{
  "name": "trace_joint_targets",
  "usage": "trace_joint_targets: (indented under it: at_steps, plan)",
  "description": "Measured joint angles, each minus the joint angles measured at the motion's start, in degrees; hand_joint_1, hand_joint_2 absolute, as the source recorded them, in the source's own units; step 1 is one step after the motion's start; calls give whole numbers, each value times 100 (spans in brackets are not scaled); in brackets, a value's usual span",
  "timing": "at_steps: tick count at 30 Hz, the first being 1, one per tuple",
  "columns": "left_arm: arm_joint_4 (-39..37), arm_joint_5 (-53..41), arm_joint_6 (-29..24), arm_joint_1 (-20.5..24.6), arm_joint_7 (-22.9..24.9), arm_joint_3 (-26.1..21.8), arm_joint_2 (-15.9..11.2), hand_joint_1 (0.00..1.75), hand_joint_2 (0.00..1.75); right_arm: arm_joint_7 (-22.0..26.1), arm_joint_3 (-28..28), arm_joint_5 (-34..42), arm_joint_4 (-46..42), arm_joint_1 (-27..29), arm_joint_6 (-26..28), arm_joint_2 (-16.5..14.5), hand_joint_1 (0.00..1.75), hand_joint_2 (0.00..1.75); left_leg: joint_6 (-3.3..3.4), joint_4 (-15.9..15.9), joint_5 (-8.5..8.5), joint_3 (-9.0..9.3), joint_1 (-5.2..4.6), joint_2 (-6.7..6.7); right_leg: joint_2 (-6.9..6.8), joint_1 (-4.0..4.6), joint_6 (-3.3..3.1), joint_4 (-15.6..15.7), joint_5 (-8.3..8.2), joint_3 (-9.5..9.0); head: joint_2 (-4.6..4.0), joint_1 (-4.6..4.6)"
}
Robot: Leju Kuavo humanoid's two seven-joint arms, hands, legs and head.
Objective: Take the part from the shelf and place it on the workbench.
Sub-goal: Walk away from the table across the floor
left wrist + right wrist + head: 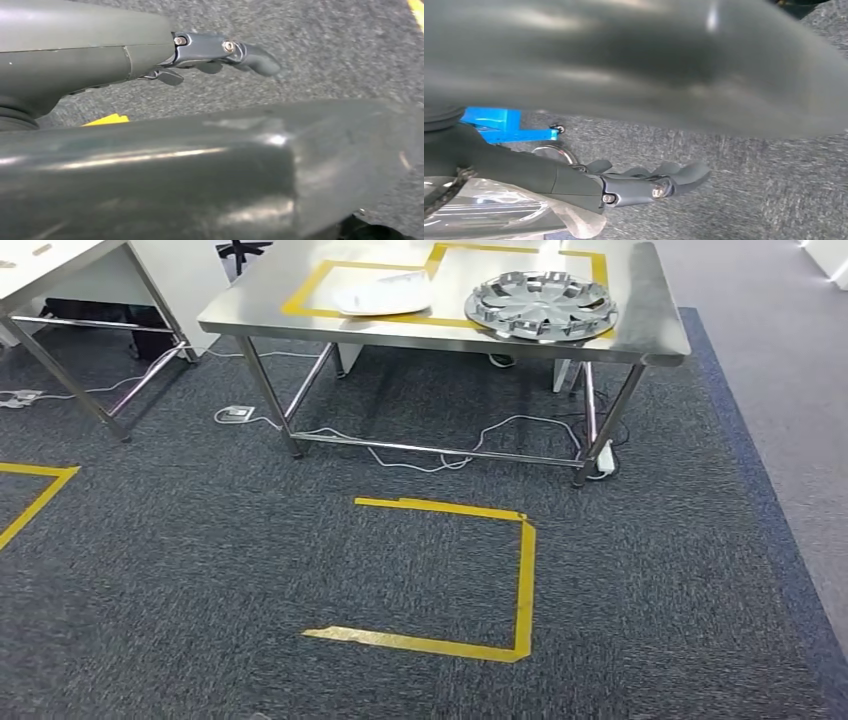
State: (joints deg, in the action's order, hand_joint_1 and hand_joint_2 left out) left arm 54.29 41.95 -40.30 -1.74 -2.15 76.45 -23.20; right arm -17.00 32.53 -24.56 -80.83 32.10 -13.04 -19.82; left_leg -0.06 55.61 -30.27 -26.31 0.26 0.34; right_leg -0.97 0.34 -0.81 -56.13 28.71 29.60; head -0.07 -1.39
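A dark grey carpet marked with yellow tape is spreading out in front of a steel counter, which is standing well ahead of both robot hands. On the counter, inside a taped yellow outline, a silver wheel cover is lying beside a white bagged item. The left robot hand is hanging over the carpet with its fingers lying straight and apart, grasping nothing. The right robot hand is likewise released, its fingers extended over the carpet; just behind its wrist something shiny wrapped in clear plastic is showing, next to a blue bracket, though whether that is the part on the shelf cannot be told. Judging by both hands being empty, the robot is probably at the fetching step, with nothing carried yet. The next move likely calls for facing the shelf, reaching to the part and closing a robot hand firmly around it before walking to the counter
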Motion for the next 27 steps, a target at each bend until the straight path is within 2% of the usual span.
trace_joint_targets:
  at_steps: [2, 4, 7, 10, 17, 27]
  plan:
    - [-1, 3, 1, -23, -3, 3, 1, 0, 0, 4, 5, -1, 0, 1, -2, 0, 0, 0, 30, -11, 3, -21, -16, 4, 4, -7, -78, 1, -13, 64, 0, -10]
    - [-2, 4, 1, -26, -5, 5, 4, 0, 0, 6, 10, -1, 0, 1, -3, 0, 0, 0, 69, -11, 18, -28, -35, 11, 9, -26, -37, 26, -40, 77, 0, -9]
    - [-2, 7, 2, -18, -8, 5, 9, 0, 0, 6, 24, -1, 1, 1, -8, 0, 0, 0, 110, -7, 43, -40, -58, 23, 21, -50, 69, 52, -112, 80, 0, -8]
    - [-2, 28, 2, -17, -13, 5, 9, 0, 0, 23, 36, -14, 5, -4, -29, 0, 0, 0, 130, -3, 55, -47, -73, 29, 29, -65, 116, 59, -141, 85, 0, -7]
    - [-4, 127, 2, -15, -52, 5, 8, 0, 0, 101, 86, -70, 42, -27, -91, 0, 0, 0, 136, 3, 83, -87, -78, 29, 30, -72, 166, 58, -172, 64, 0, -5]
    - [-7, 198, 2, -10, -80, 5, 9, 0, 0, 122, 183, -151, 101, -133, -110, 0, 0, 0, 115, 3, 99, -112, -73, 28, 32, -69, 167, 41, -174, 129, 0, -5]
